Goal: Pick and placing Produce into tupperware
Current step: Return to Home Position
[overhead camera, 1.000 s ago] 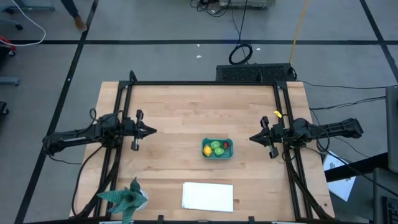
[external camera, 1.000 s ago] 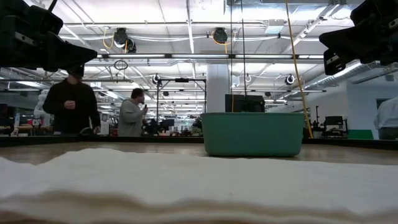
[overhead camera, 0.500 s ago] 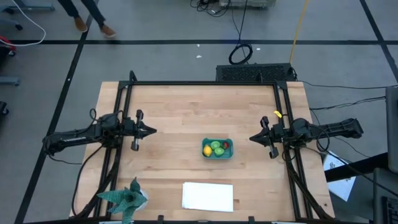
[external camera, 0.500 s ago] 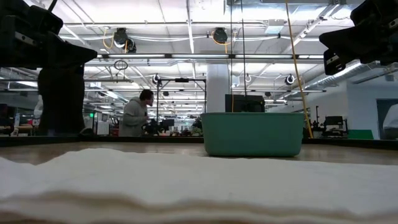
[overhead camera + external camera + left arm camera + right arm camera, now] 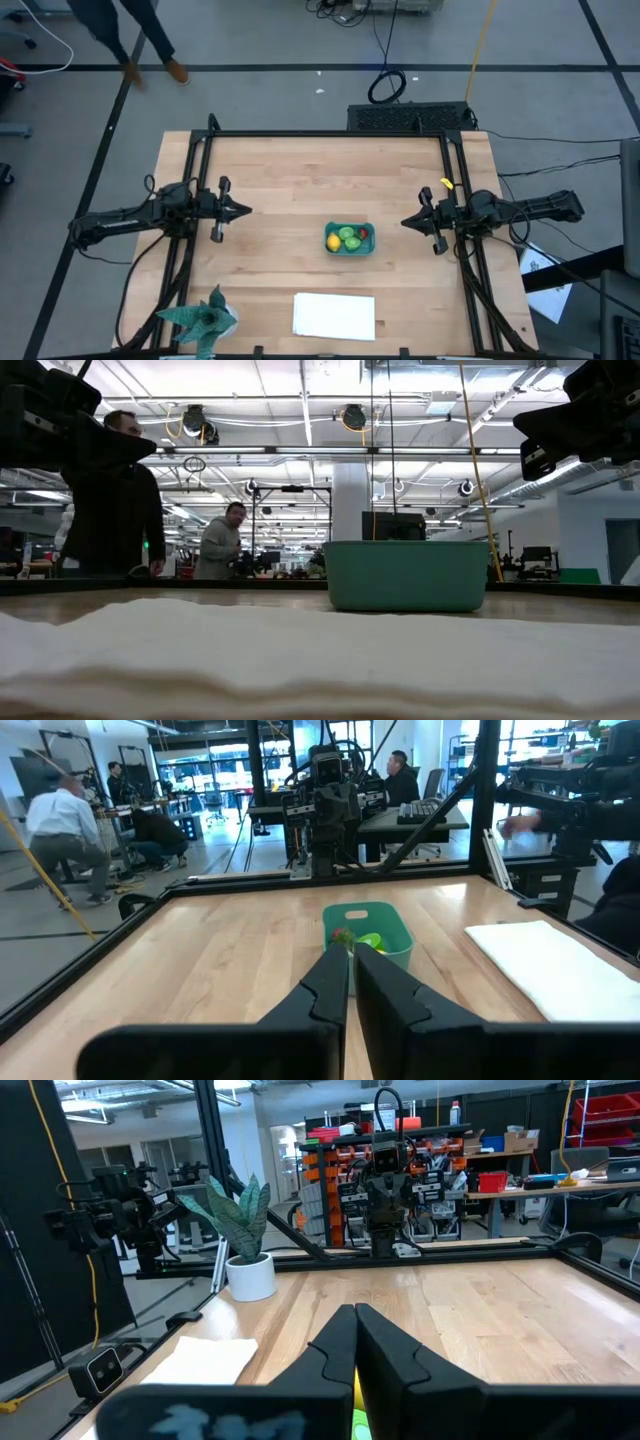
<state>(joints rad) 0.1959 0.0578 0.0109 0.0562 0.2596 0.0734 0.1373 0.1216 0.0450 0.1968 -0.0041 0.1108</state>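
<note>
1. Your tupperware [image 5: 350, 252] sits just 5 o'clock of the table [image 5: 300, 170] centre, holding the lemon [image 5: 333, 242], two green pieces [image 5: 349, 236] and red piece [image 5: 364, 234].
2. The left gripper [image 5: 243, 211] is at its 9 o'clock and the right gripper [image 5: 408, 222] at 3, both closed and empty.
3. The pieces are tiny and likely light and slick, so pinch them mid-body.

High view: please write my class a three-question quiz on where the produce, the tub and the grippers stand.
1. True or false: the sheet lies between the tub and the left gripper.
2. What is in the tub? A. the lemon, two green pieces and red piece; B. nothing; C. the lemon only.
3. What does the right gripper hold?

Key: 1 false; 2 A; 3 nothing, it is shut and empty.
</note>
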